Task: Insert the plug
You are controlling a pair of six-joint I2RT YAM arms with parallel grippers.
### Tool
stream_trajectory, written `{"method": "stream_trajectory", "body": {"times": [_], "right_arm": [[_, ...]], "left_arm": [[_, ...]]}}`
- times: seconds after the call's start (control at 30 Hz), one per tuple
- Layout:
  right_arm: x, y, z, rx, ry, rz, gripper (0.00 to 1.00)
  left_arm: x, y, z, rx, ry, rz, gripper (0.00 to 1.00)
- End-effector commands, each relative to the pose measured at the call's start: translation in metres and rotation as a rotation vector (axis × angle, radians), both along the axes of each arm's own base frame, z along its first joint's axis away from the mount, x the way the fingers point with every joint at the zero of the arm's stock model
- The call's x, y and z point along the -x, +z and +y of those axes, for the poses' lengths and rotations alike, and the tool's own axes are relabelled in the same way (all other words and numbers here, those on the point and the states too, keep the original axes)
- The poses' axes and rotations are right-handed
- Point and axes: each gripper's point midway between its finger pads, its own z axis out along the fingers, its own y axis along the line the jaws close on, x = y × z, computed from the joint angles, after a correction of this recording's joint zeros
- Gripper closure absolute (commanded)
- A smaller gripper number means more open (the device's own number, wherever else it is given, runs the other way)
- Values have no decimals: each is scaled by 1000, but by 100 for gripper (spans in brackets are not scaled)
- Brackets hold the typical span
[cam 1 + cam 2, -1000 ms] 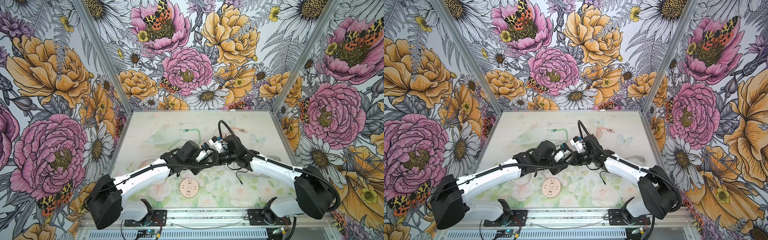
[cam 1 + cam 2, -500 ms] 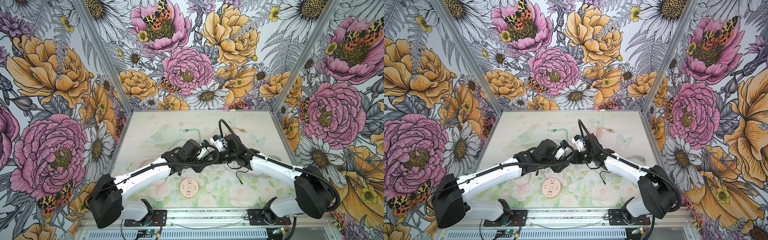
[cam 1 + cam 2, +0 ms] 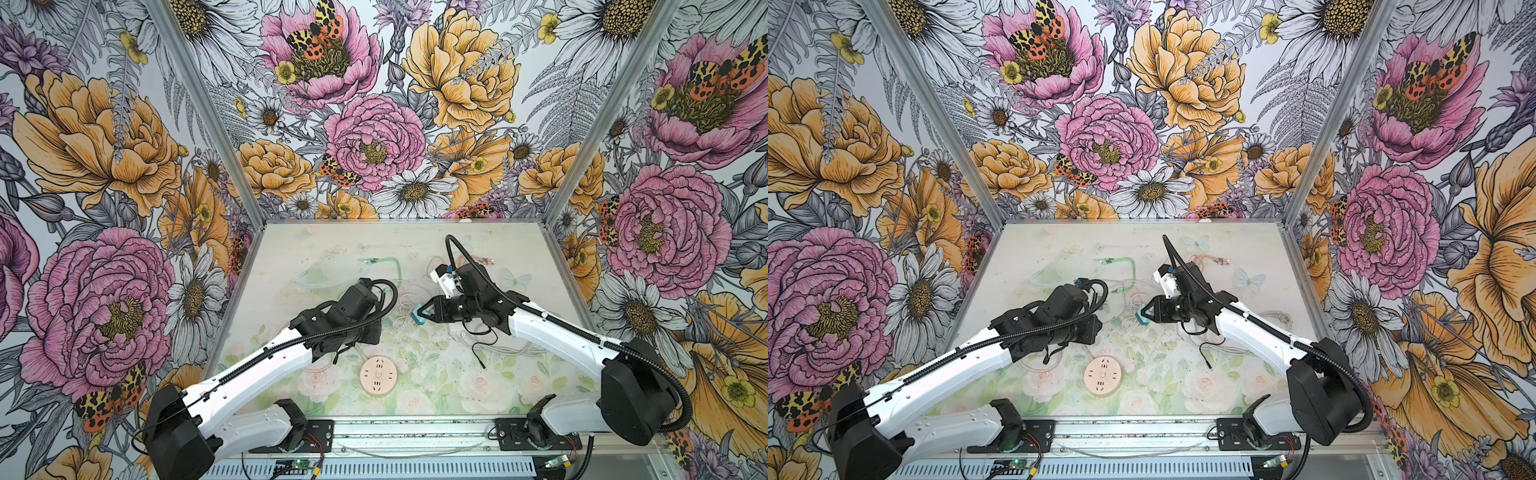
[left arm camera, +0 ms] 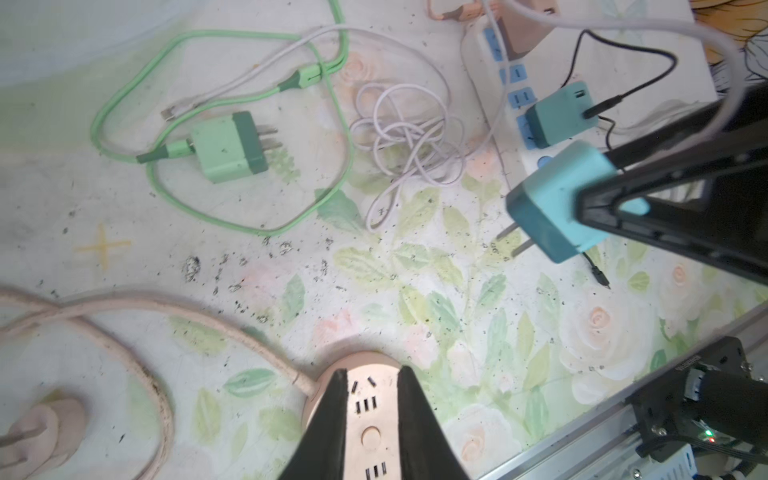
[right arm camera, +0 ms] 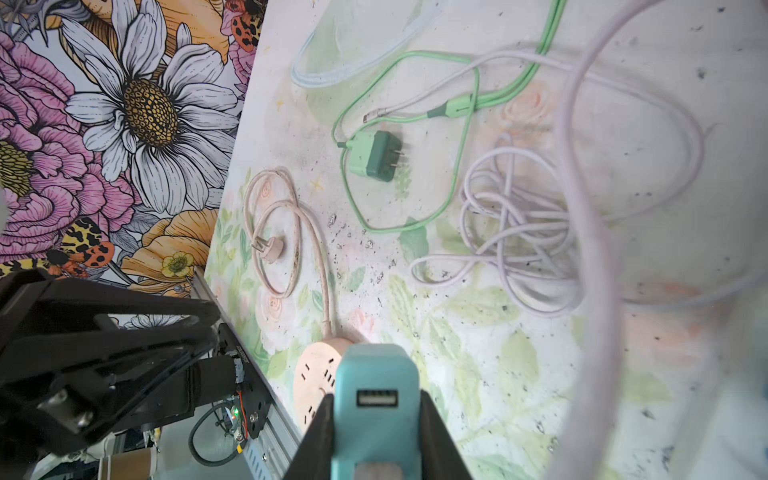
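My right gripper (image 5: pixel 376 397) is shut on a teal charger plug (image 5: pixel 376 374), held above the middle of the table in both top views (image 3: pixel 417 318) (image 3: pixel 1143 318). In the left wrist view the plug (image 4: pixel 552 208) hangs in the air with its two metal prongs (image 4: pixel 515 243) bare and pointing down and away from the fingers. The round pink power strip (image 3: pixel 377 374) (image 3: pixel 1103 375) lies flat near the front edge, in front of the plug and to its left. My left gripper (image 4: pixel 372 370) hovers over that strip (image 4: pixel 372 415), jaws a narrow gap apart, holding nothing.
A green charger (image 4: pixel 226 147) with its green cable lies farther back. A tangled white cable (image 4: pixel 411 137) sits beside it. A white power strip (image 4: pixel 486 83) carries another teal charger (image 4: pixel 557 114). The pink strip's cord loops to its plug (image 5: pixel 270 247) near the left wall.
The two grippers were together at the plug mid-table. My left gripper has let go, pulled back to the left and front, and narrowed its jaws. The right still holds the plug.
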Motion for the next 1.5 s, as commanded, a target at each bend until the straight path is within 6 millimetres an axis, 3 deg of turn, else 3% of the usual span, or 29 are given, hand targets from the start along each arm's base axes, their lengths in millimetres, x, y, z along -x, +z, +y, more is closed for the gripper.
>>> {"method": "stream_trajectory", "body": {"times": [0.0,0.2,0.7,1.0,1.2,1.47], "right_arm": [[-6,20,-7,20,-6,-85,100],[-2,22,-14,55,10,-123,100],[7,25,-25,74,4,-150,100],[10,25,-30,88,-3,-165,100],[14,16,-38,110,-16,-153,100],[16,18,-54,154,-54,-172,100]], "left_arm": [[21,-33,31,3,227,162,83],[28,-65,52,-41,351,231,87],[69,-114,36,-53,315,431,90],[91,-122,-12,-72,151,500,89],[74,-128,-31,-104,120,464,89],[61,-139,-92,62,29,481,89]]}}
